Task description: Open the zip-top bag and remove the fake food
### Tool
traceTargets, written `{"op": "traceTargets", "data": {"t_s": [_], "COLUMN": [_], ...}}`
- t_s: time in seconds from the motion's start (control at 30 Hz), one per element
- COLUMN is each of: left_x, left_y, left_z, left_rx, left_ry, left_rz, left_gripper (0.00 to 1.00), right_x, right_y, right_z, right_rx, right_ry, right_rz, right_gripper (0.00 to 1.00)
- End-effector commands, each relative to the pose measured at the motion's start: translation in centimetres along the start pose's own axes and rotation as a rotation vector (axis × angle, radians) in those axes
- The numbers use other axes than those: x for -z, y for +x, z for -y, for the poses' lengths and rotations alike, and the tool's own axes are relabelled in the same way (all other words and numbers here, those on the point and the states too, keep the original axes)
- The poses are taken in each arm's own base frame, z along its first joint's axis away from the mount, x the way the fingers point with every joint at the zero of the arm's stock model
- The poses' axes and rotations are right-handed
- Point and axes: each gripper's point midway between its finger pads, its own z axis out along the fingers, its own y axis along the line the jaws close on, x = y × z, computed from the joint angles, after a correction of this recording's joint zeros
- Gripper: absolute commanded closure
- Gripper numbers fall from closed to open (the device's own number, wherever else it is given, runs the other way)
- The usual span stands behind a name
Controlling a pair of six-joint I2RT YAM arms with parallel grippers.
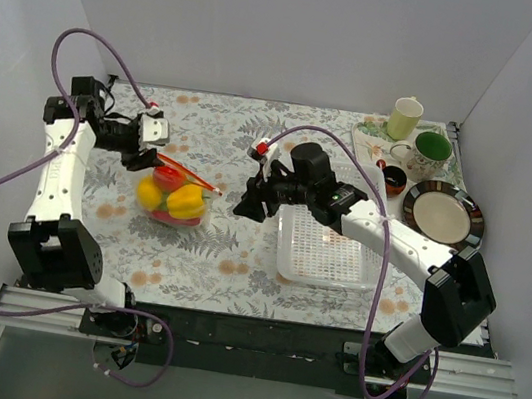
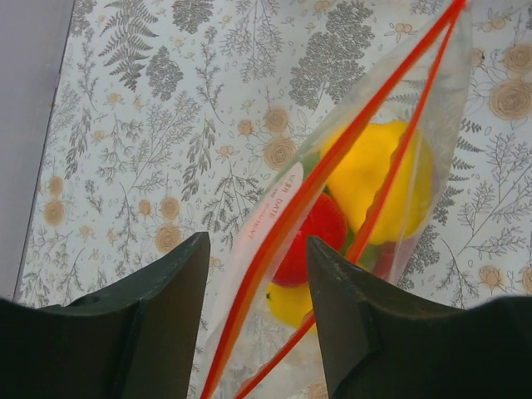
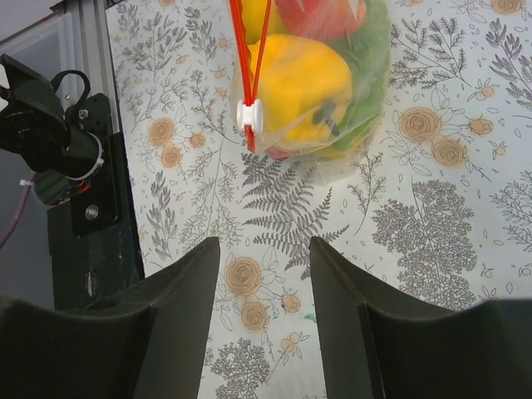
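Fake food (image 2: 366, 179) half-hidden inside zip-top bag (image 2: 274, 208)

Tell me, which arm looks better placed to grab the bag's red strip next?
Probably the left. The left gripper has open fingers either side of the red strip of the zip-top bag. The right gripper, also open, hangs over bare tablecloth, short of the bag.
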Motion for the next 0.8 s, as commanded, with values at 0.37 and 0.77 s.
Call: {"op": "traceTargets", "data": {"t_s": [0.37, 0.77], "left_x": [3.8, 0.7], "left_y": [-8.0, -2.4], "left_z": [5.0, 3.8], "left_rx": [-0.198, -0.154], "left_ry": [-0.084, -0.082], "left_rz": [0.108, 0.032], "left_gripper": [0.49, 0.42], "right_x": [0.8, 1.6], "right_y": [-0.2, -0.2], "right_z": [-1.5, -2.0], "right_rx": [0.018, 0.026], "right_ry": [-0.046, -0.048], "right_rz": [0.019, 0.03], "right_gripper": [0.42, 0.41]}}
